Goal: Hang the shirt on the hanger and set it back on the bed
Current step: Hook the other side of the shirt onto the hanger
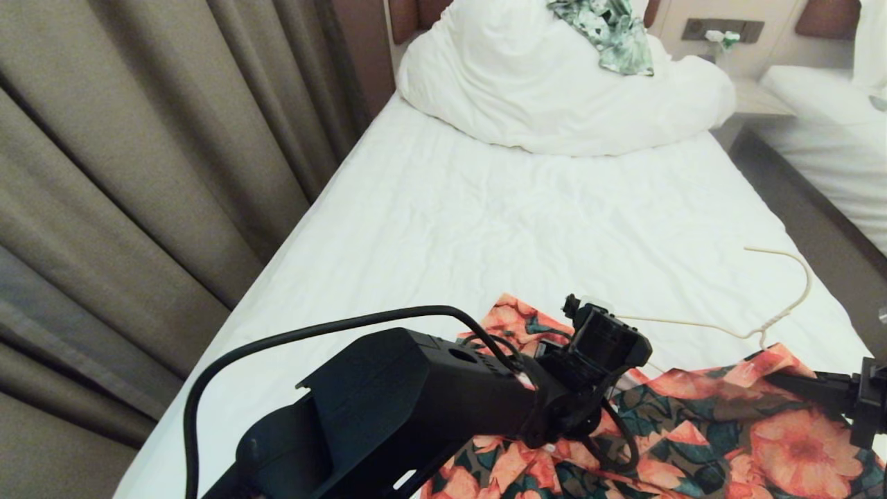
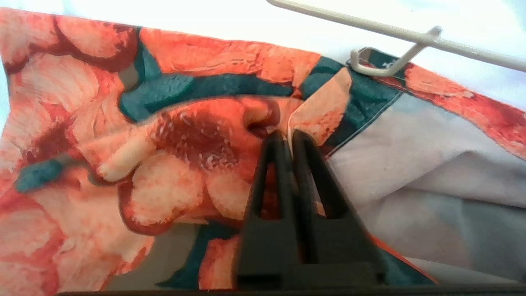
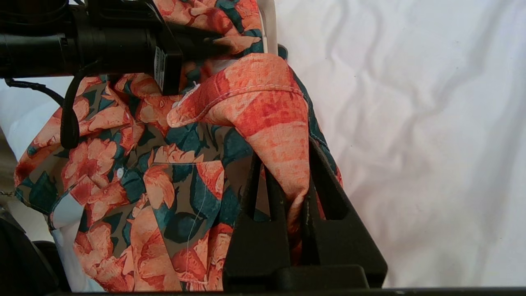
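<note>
The floral shirt (image 1: 700, 430) lies crumpled on the near end of the bed (image 1: 485, 222). The cream wire hanger (image 1: 776, 312) lies on the sheet just beyond it, its lower end at the shirt's edge. In the left wrist view my left gripper (image 2: 287, 136) is shut on a fold of the shirt (image 2: 185, 156), with the hanger wire (image 2: 411, 35) a little past the fabric. My right gripper (image 3: 285, 153) is shut on a bunched orange piece of the shirt (image 3: 164, 185) and comes in from the right edge of the head view (image 1: 793, 380).
A bunched white duvet (image 1: 554, 90) lies at the head of the bed with a green leafy garment (image 1: 610, 31) on it. Beige curtains (image 1: 138, 173) hang close along the left. A second bed (image 1: 824, 118) stands across a narrow aisle on the right.
</note>
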